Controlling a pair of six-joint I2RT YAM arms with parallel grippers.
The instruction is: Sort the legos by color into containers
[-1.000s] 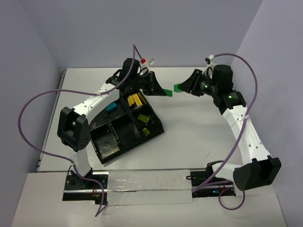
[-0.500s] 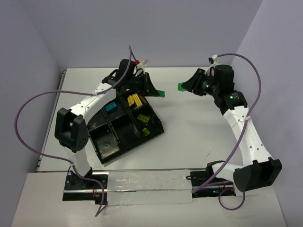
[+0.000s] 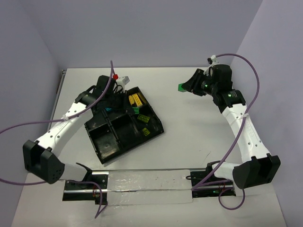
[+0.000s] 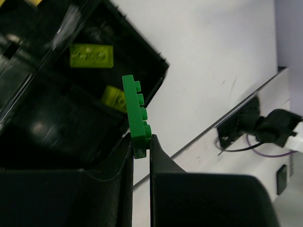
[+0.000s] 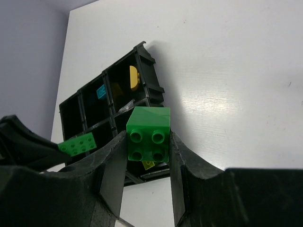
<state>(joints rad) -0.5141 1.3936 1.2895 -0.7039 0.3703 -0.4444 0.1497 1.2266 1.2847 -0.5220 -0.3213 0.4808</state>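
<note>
the left end effector [image 4: 141,144] is pinching a flat green brick [image 4: 137,113] by its lower end, jaws closed on it, above the tray [image 4: 160,71] near the yellow bricks [image 4: 92,55]. it should be lowering into a compartment free of yellow before releasing. the right end effector [image 5: 148,151] is gripping a square green brick [image 5: 148,132] over the bench [image 5: 227,85], right of the tray.

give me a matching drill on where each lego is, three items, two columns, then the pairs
Column one:
1. flat green lego
2. square green lego
3. light blue lego

Column two:
a. lying in a compartment of the tray
b. pinched in the left gripper
c. pinched in the right gripper

Pairs: 1-b, 2-c, 3-a
</note>
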